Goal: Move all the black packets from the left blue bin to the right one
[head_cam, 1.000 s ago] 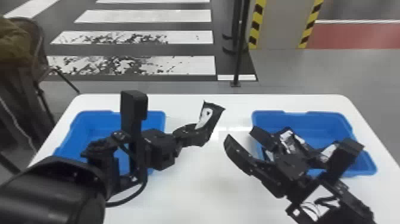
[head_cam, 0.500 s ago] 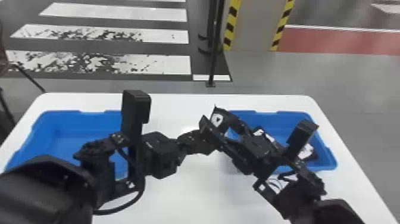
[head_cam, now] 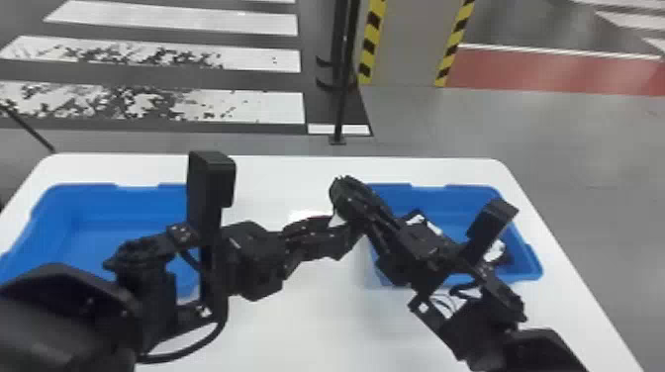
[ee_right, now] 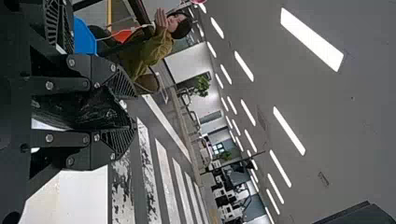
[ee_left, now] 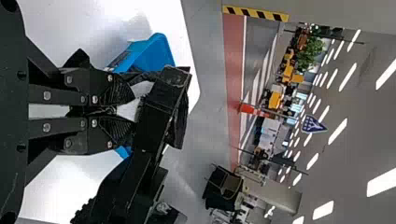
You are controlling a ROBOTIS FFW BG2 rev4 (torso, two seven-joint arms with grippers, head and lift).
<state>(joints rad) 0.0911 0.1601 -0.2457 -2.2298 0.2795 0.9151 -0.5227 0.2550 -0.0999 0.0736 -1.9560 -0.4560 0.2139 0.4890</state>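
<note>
The black packet is shown between the two grippers, above the table just beside the left end of the right blue bin; the step in hand is judged to be a hand-over from left to right. For the next move, a firm closure is called for on the receiving side, followed by release on the giving side, so that the packet can be carried over the bin and let go. If release is made too early, the packet may be dropped short of the rim.

The packet's surface is seen to be dark, glossy and crumpled, and a pale patch is visible at the giving fingertips; a thin, pliable wrapper that may fold or slip is suggested.

By the left gripper, with its fingers almost together, the pale part appears to be pinched. The fingers of the right gripper are parted around the packet; whether it is firmly pressed cannot be told.

Within the right bin, further packets are partly hidden by the right arm. The left blue bin is placed well apart, to the left of the right bin, on the same white table.
</note>
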